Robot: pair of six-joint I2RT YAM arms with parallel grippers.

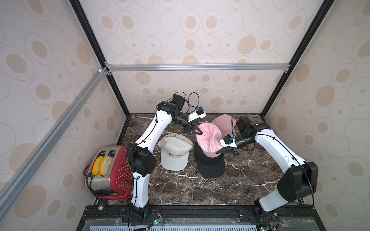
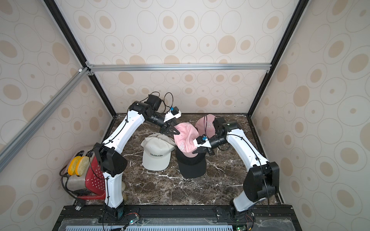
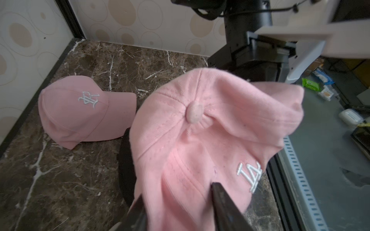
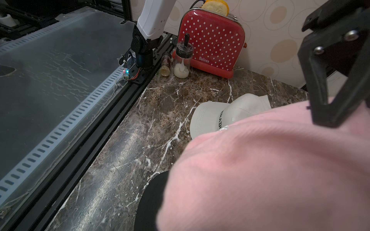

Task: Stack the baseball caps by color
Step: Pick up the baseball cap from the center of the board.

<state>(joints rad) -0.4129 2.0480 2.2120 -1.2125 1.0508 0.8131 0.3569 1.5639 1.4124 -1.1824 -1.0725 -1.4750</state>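
Left hand (image 1: 198,131) is narrow, pinching LA cap (image 1: 208,138) at the crown; right hand (image 1: 219,151) is clamped near its brim. Cap's tilted atop black caps (image 1: 210,168). I'd lift both sides evenly & carry it back to pink cap (image 1: 224,125) w/o dragging the black ones.

four views, one tabletop
both top views look steeply down from high in front onto the whole marble table (image 1: 180,192); the left wrist view sits close over the pink la cap (image 3: 220,140), facing the back corner; the right wrist view skims it toward the toaster (image 4: 212,40).
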